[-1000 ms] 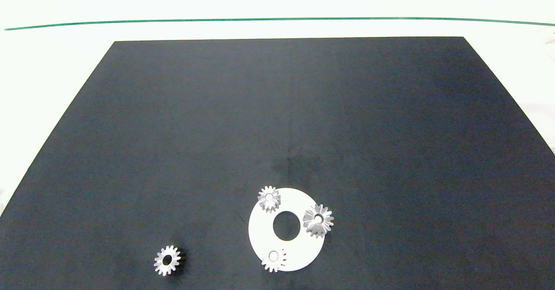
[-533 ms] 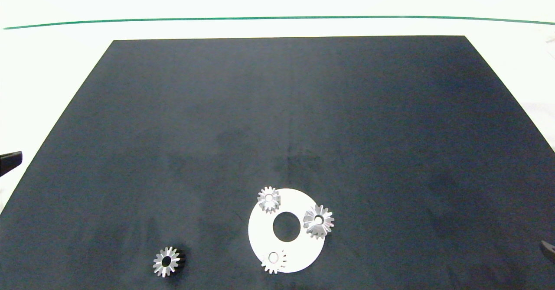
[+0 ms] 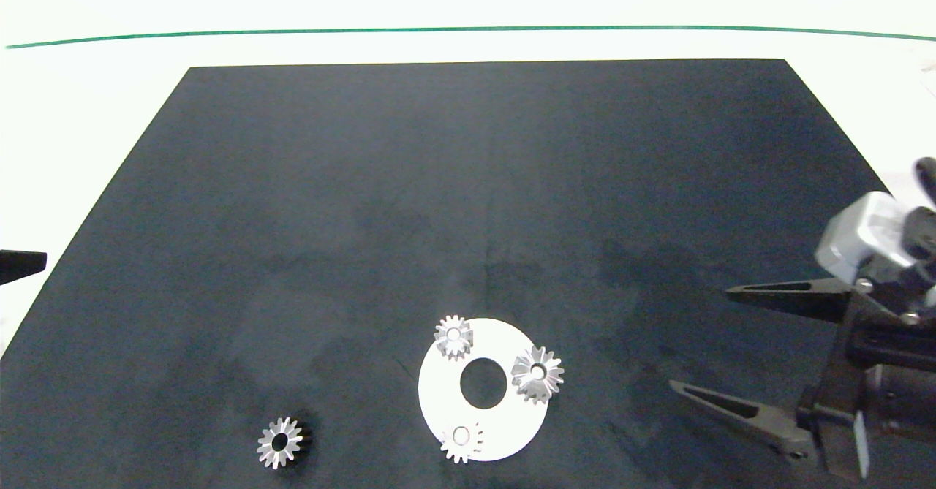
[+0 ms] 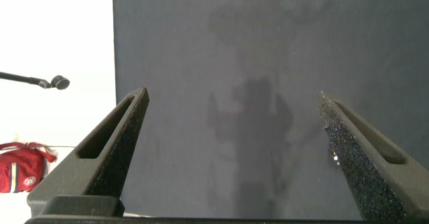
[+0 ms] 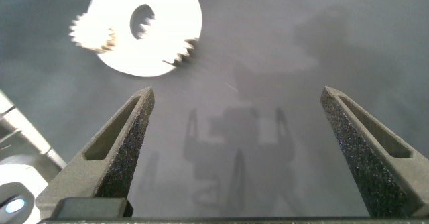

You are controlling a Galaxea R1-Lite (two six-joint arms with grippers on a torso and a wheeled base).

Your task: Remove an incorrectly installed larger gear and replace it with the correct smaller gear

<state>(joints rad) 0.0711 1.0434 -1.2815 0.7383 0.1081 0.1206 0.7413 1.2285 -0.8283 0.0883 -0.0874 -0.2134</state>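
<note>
On the white disc (image 3: 444,401) sits the larger gear (image 3: 537,374).

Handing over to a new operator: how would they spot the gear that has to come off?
Find the white ring plate low on the black mat. Three gears sit on its rim; the larger gear is nearest the right hand, with the longest, sharpest starburst teeth.

Table (image 3: 88,94), white: one black mat (image 3: 468,182) (bearing a white disc (image 3: 446,401), one loose smaller gear (image 3: 279,442)).
</note>
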